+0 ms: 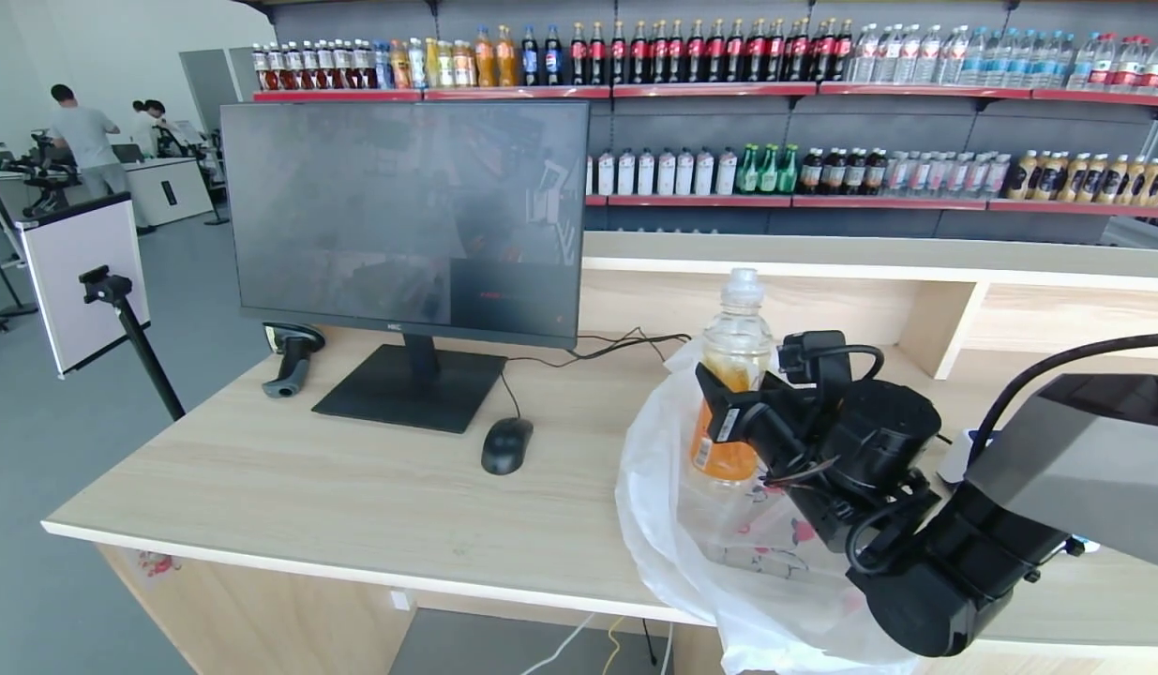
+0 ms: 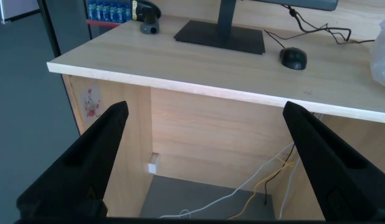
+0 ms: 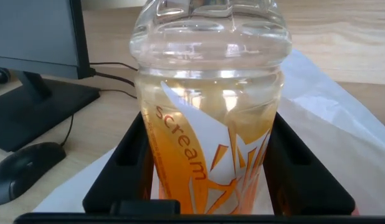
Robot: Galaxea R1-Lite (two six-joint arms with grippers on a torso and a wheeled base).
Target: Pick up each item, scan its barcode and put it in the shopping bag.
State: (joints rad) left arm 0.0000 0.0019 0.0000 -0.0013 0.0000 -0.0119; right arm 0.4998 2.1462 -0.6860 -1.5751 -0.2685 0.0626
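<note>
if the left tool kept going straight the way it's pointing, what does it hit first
Most likely the counter's wooden front panel, just under the tabletop edge. The open left tool points straight at it, though the depth is hard to judge.

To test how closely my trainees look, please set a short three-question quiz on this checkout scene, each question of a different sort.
1. True or false: the left gripper is open and holds nothing.
2. The right gripper is shut on: A. a black computer mouse; B. a clear plastic bottle of orange drink; C. a black cable.
3. By the robot's own sides, on which side of the black flat monitor does the white plastic shopping bag lie?

Key: 1 true; 2 B; 3 right.
</note>
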